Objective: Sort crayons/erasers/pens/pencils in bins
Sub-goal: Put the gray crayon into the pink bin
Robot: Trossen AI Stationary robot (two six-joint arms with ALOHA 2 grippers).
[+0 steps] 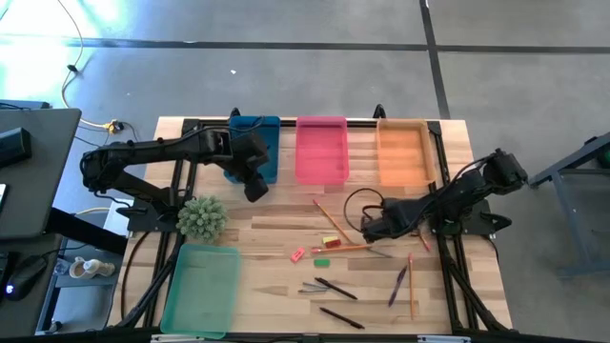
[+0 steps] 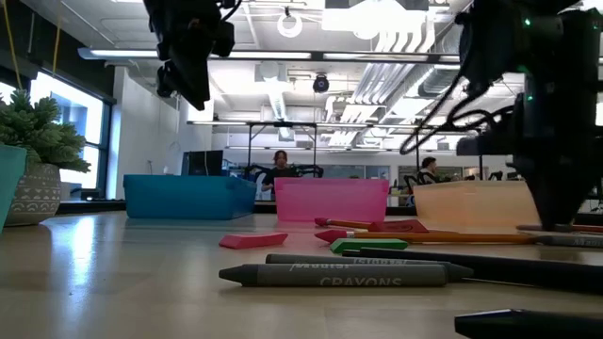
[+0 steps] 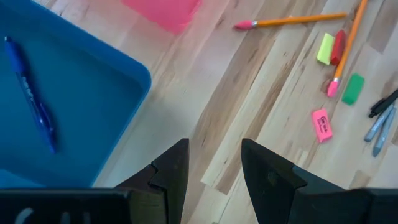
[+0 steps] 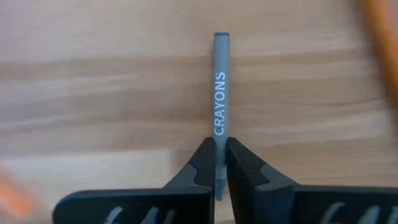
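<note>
The left gripper [image 1: 255,191] hangs above the table just in front of the blue bin [image 1: 254,148], its fingers [image 3: 171,171] apart and holding nothing; a blue pen [image 3: 32,99] lies inside that bin. Over to the right, the right gripper [image 1: 367,232] is down at the tabletop, its jaws pinched on one end of a crayon [image 4: 220,99]. The crayon is a short grey stick printed CRAYONS in pale letters, jutting straight out from between the fingertips over the wood.
</note>
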